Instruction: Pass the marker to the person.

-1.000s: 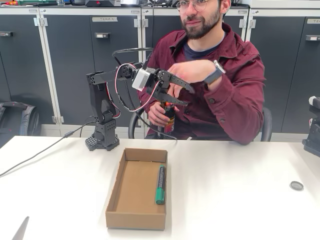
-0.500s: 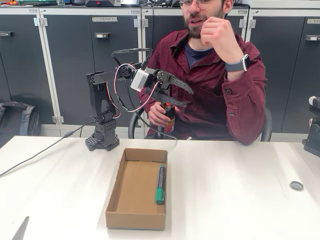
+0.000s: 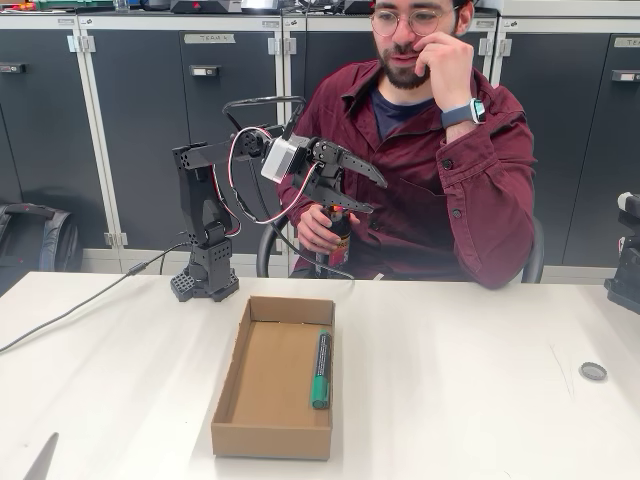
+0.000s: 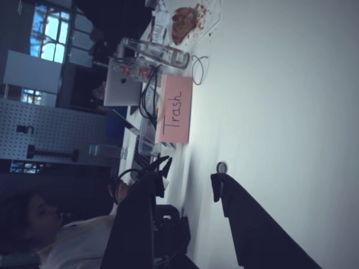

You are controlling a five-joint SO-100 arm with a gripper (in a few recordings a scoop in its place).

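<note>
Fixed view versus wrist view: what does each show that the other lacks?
Fixed view alone: the marker lying in the cardboard box, and the person holding a brown bottle. Wrist view alone: a pink "Trash" sign and a laptop. Both: the gripper with fingers apart and empty, the white table, a small round disc.

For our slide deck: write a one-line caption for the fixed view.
Open gripper raised above the table; marker lies in the cardboard box; the person sits behind, holding a bottle.
</note>
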